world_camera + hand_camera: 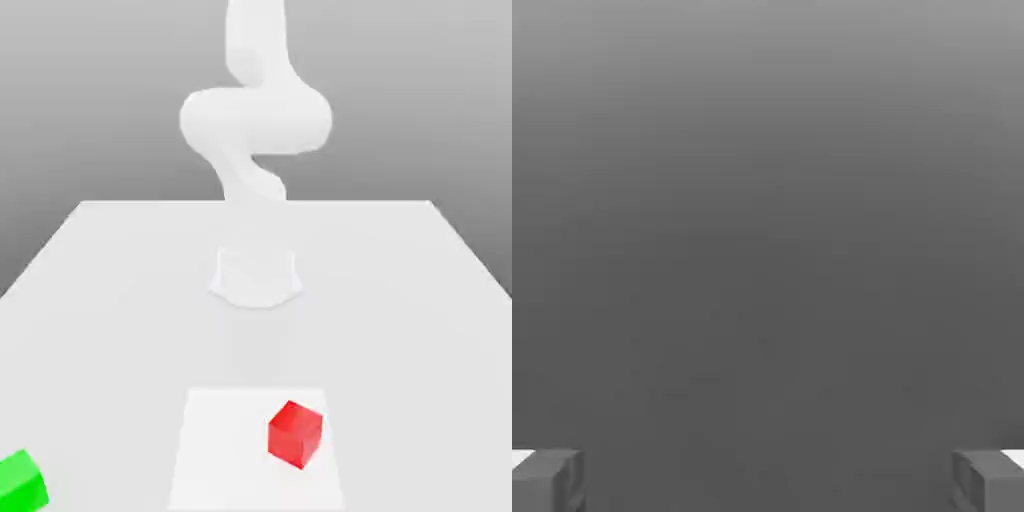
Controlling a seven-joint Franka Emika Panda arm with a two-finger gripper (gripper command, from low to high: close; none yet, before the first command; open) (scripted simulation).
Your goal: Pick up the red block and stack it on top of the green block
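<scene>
Nearest in the exterior view, the green block (20, 482) sits at the desk's (120, 300) front corner on that view's left. The red block (295, 434) rests well apart from it, turned cornerwise on a paler square patch (215, 450). It looks rigid, light and smooth, so I would pinch two opposite flat faces, mid-height. Beyond, the arm (255, 110) rises. The jaws (768, 480) stand spread wide, pinching nothing.

The exterior view looks down from a raised position across the table (120, 270) toward the arm (255, 120). The hand view faces plain grey background, its fingers (547, 480) wide apart at the frame edges.
</scene>
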